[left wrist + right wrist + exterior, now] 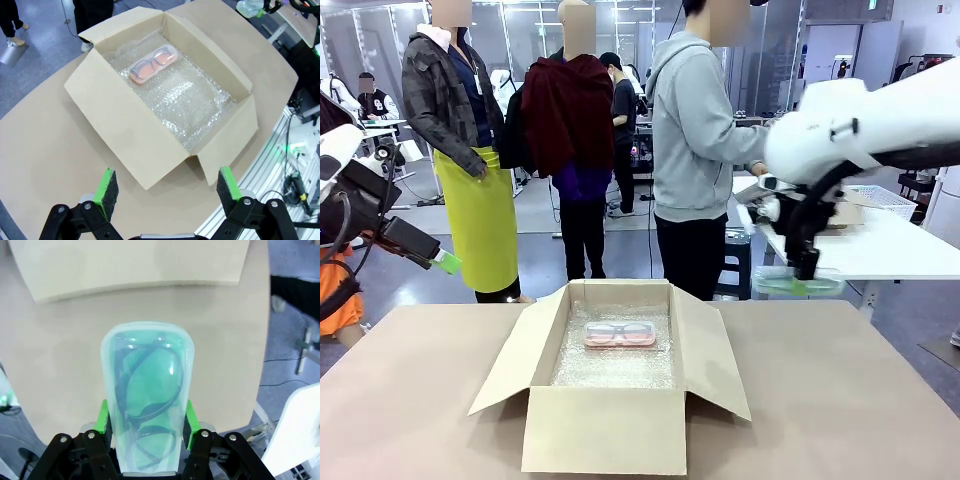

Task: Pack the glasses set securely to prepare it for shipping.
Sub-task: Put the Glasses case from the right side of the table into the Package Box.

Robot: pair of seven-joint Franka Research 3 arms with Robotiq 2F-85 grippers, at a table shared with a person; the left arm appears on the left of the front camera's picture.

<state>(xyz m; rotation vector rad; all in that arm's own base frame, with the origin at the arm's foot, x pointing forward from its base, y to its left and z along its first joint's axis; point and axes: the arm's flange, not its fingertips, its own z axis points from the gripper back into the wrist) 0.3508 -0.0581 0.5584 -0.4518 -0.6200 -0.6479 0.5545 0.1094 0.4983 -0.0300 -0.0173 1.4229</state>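
Two cases, front view: pale pink oblong glasses case [620, 335] lies on bubble wrap [615, 372] at 12 o'clock inside open brown cardboard box [605, 430]; mint green see-through glasses case [798, 283] hangs at 3 o'clock, clamped by right gripper [807, 275].
Nine o'clock, front view: left gripper [445, 262] hovers beyond beige table [420, 400].
Left wrist view: fingers [106, 186] spread wide, empty; pink case [153, 62] at 12 o'clock.
Right wrist view: green pads [103, 416] squeeze mint case's [147, 390] sides above table.

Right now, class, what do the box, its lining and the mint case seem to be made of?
Box: brown cardboard, matte, with raw cut flap edges. Lining: clear bubble wrap, a shiny sheet of glinting bubbles. Mint case: likely translucent plastic, smooth and glossy; the frames show through it.
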